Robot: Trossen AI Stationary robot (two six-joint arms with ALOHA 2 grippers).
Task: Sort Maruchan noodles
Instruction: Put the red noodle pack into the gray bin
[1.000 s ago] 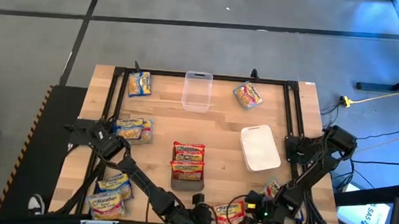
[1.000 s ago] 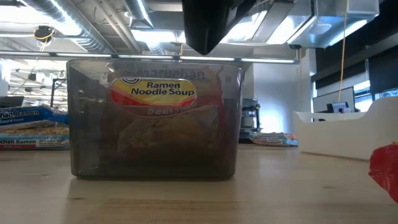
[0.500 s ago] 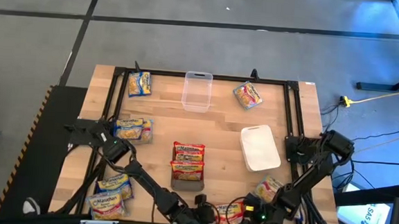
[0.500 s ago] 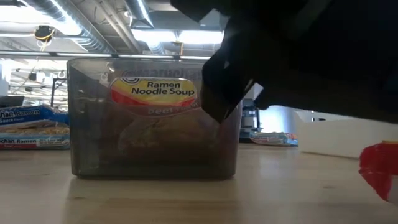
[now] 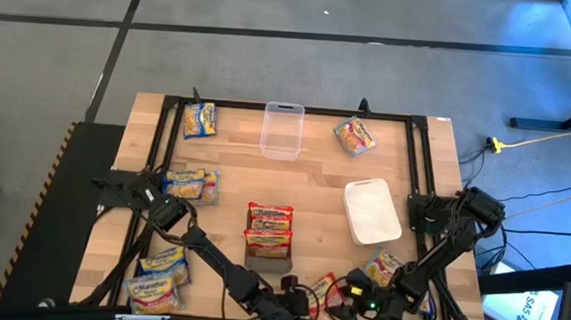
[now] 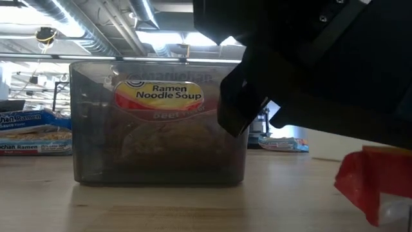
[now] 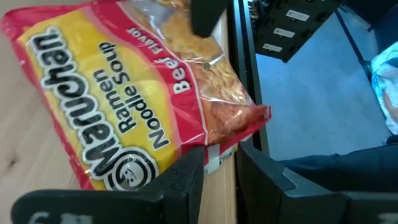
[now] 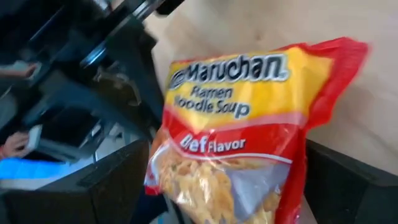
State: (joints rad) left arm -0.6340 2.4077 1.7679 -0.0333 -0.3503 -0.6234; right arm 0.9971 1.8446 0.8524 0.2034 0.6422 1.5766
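Observation:
A red beef Maruchan noodles packet (image 5: 325,293) sits near the table's near edge, between my two grippers. My left gripper (image 5: 302,302) is part open at one side edge of it. My right gripper (image 8: 230,186) is open, with a finger along each long side of the packet (image 8: 236,143); I cannot tell if they touch it. A grey container (image 6: 158,122) at mid-table holds red packets (image 5: 269,229). Other packets lie flat on the table at the far left (image 5: 199,120), far right (image 5: 355,135), left (image 5: 190,184), near left (image 5: 159,276) and near right (image 5: 386,267). My left gripper has the packet's red side edge (image 7: 211,152) at the gap between its two fingers, close to the round logo. The fingers slant down and lie across that edge. The packet is tilted up off the flat, as its red corner (image 6: 370,187) shows in the low view.
A clear container (image 5: 281,130) stands at the far middle and a white one (image 5: 372,211) at the right. The black frame rail (image 7: 245,81) runs along the table's near edge, right beside the red packet. Bare wood lies between the containers.
My left gripper has sunk toward the near edge by the red packet. The packet has tipped up from lying flat and shifted a little toward the table's left. My right gripper has turned toward it, uncovering the packet at the near right.

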